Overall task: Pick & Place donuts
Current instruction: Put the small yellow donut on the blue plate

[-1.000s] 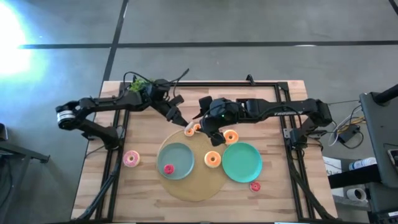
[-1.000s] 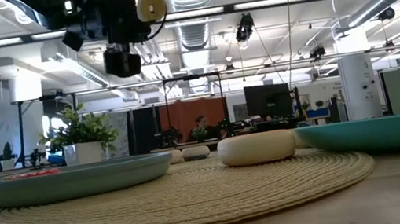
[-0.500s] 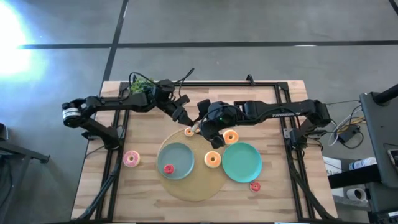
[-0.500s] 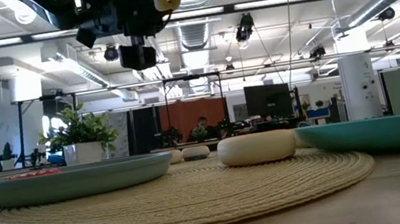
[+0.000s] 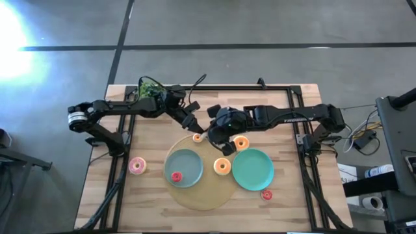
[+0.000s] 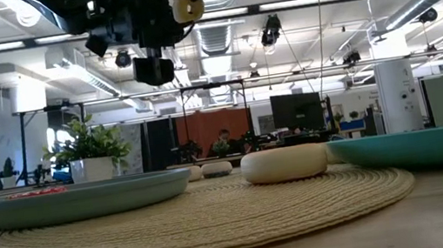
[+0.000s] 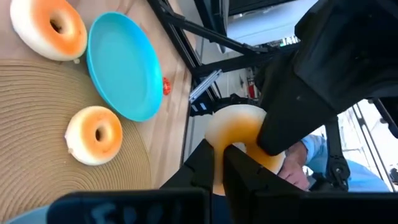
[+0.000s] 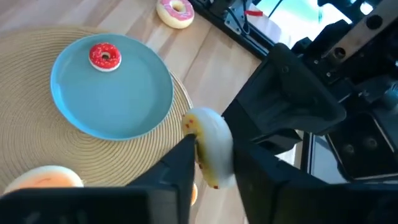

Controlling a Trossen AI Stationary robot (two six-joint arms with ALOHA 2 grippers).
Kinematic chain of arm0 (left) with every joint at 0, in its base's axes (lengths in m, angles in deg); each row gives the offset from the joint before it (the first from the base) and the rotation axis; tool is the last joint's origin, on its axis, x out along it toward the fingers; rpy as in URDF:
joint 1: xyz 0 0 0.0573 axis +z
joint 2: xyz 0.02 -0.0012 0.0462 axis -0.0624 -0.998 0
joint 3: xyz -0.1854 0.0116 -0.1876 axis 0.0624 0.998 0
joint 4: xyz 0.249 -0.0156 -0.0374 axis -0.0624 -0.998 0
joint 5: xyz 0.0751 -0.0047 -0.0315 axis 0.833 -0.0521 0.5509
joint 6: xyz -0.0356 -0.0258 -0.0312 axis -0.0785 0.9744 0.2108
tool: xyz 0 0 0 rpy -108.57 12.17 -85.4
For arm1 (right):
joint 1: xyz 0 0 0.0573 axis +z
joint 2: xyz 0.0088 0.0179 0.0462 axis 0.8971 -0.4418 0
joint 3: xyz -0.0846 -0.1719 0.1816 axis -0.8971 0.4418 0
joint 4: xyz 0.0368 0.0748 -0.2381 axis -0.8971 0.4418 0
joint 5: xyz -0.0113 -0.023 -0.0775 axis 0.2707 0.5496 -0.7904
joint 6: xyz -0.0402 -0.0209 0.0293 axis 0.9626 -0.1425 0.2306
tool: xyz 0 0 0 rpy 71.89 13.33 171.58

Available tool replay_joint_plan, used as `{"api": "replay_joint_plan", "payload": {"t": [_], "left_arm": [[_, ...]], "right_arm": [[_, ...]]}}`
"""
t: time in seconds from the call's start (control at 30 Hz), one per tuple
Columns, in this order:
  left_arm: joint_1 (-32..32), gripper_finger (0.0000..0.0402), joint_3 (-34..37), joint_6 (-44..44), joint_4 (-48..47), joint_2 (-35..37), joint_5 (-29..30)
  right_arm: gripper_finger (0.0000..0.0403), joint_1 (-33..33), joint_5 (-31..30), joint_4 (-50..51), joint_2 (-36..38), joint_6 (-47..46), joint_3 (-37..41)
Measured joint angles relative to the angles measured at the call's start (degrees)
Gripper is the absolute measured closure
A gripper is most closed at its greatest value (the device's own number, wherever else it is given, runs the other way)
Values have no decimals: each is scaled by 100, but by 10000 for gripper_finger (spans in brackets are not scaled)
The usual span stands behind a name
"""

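Observation:
An orange-iced donut [image 5: 197, 138] is held high above the table between both grippers; it also shows in the low view [image 6: 184, 4]. My left gripper [image 5: 194, 130] reaches it from the far left and is shut on it. My right gripper [image 5: 209, 135] reaches it from the right and is shut on it. Two more orange donuts [image 5: 222, 166] [image 5: 241, 143] lie flat by the green plate [image 5: 257, 179]. A red donut [image 5: 176, 176] lies on the grey-blue plate [image 5: 194, 158]. A pink donut [image 5: 136, 166] and a small red donut [image 5: 266, 194] lie on the wood. My left gripper pinches the donut's pale rim [image 7: 214, 134] between its two fingertips, which stand close together. The donut is lifted clear of the table. My right gripper's finger hides part of the donut's rim. My right gripper pinches the donut across its thickness, one finger [image 8: 182, 163] on each flat face, at the rim [image 8: 208, 134]. The donut stands on edge between the fingers, lifted clear. My left gripper's dark body stands close beside it.
The grey-blue plate sits on a round woven mat [image 5: 198, 198], the green plate mostly on the wood beside it. A small leafy plant [image 5: 148, 88] stands at the far left, beside my left arm. A black frame [image 5: 299, 117] runs along the table's sides. Bare wood lies at the near left and near right.
My left arm has moved toward the table's right, closer to my right gripper. The donut stays high between the two grippers and has shifted slightly with them.

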Motion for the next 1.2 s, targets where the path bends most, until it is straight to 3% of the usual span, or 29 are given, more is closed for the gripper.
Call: {"api": "replay_joint_plan", "payload": {"t": [0.1,0.23,0.43,0.57,0.63,0.8,1.0,1.2], "left_arm": [[-2,396,4,11,-3,2,160],[-2,359,9,14,-11,5,421],[-2,291,13,-343,-283,132,1125],[-2,274,15,-991,-958,478,1894],[-61,272,20,-1329,-1467,793,2477],[-750,272,20,-1920,-2454,1828,4565],[-2088,271,52,-2200,-2570,2685,6414],[-3181,271,61,-2194,-2595,2943,7874]], "right_arm": [[355,-7,-17,91,0,-145,0],[387,-7,-20,170,0,-232,0],[389,-7,20,482,0,-734,2],[390,-39,67,725,0,-1275,2],[390,-106,161,794,0,-1655,5],[390,-436,334,714,-2,-3405,116],[390,-922,2081,-129,-392,-5322,275],[390,-806,3136,-399,-1336,-6121,128]]}}
